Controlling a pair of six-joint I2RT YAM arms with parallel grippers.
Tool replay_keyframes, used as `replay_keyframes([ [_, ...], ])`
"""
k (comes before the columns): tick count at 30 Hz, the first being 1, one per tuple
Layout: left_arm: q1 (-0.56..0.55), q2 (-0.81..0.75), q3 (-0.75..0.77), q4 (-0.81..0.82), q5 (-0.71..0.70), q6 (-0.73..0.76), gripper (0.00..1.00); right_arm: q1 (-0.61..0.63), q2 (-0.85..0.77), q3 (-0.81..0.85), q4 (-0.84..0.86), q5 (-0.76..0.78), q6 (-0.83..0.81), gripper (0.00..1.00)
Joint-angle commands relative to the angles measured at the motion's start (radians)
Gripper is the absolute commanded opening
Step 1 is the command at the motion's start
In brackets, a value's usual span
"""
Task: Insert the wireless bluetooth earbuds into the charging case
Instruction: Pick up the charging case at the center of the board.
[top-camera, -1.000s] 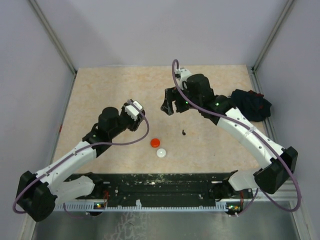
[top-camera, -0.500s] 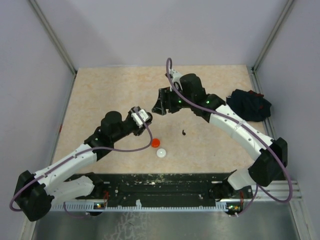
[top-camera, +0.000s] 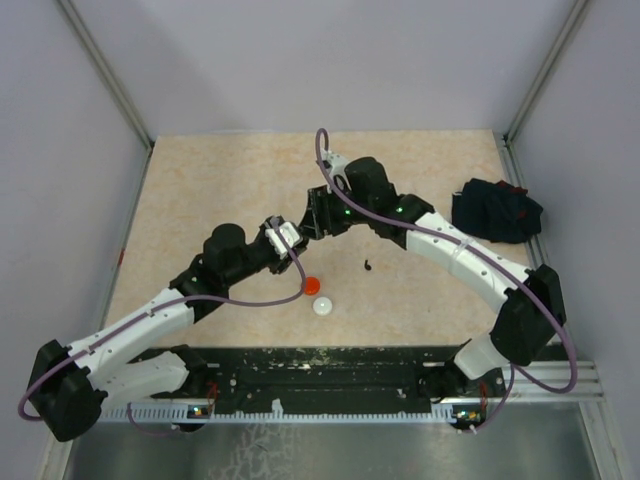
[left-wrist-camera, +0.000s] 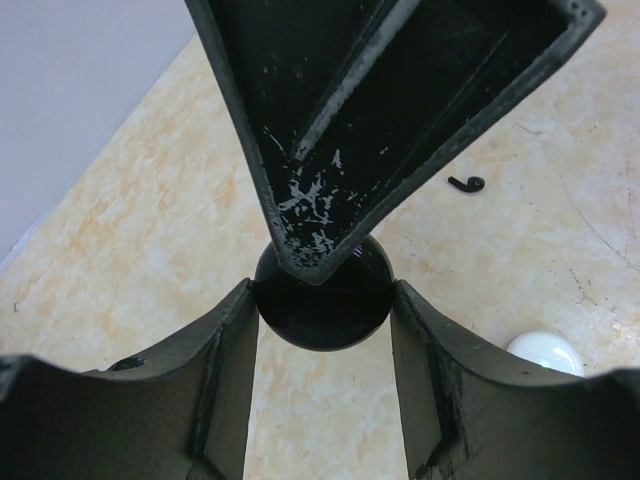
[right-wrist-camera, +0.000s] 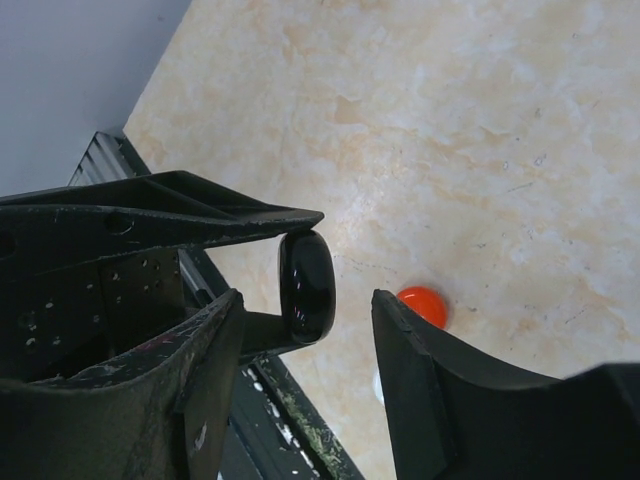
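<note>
The work surface is a beige marbled table (top-camera: 200, 190) enclosed by pale lilac walls, with metal frame posts at the far corners.

1. Near edge: a black rail (top-camera: 320, 370) runs across the table in front of the arm bases. The tabletop to the left of the left arm is open as far as the wall.
2. Just beyond the rail, near the centre, lies a white disc (top-camera: 321, 306). A red disc (top-camera: 311, 285) lies just beside it on the far side.
3. One black earbud (top-camera: 369, 265) (tiny, comma-shaped) lies on the bare table, right of the red disc and apart from it. Nothing touches it. No other earbud can be made out.
4. Above the table centre, the two grippers meet.
   - The left gripper (left-wrist-camera: 322, 292) is clamped on a black disc (left-wrist-camera: 322, 325), with a finger against each side of its rim.
   - The right gripper (right-wrist-camera: 308, 296) straddles the same disc edge-on. Its jaws are apart, with a gap on each side.
5. Far right: a dark navy cloth bundle (top-camera: 495, 212) sits against the right edge of the table, well apart from the grippers.
</note>
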Motion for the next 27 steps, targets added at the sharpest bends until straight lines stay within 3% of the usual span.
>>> replay_keyframes([
  [1,-0.009,-0.019,-0.010,0.037,0.020,0.004,0.40,0.008,0.011,-0.003,0.052,-0.019,0.005,0.53],
  [13,-0.013,-0.026,-0.014,0.044,0.022,0.005,0.40,0.022,0.047,-0.004,0.059,-0.058,0.008,0.43],
  [16,-0.013,-0.024,-0.014,0.044,0.030,0.004,0.40,0.022,0.050,-0.005,0.066,-0.065,0.008,0.38],
  [19,-0.013,-0.023,-0.015,0.045,0.031,0.002,0.42,0.023,0.048,-0.003,0.066,-0.073,-0.001,0.25],
  [24,-0.013,-0.022,-0.014,0.042,0.038,0.000,0.56,0.022,0.025,0.003,0.050,-0.062,-0.042,0.03],
  [27,-0.013,-0.024,-0.012,0.035,0.038,-0.012,0.69,0.017,0.004,0.007,0.036,-0.042,-0.071,0.00],
])
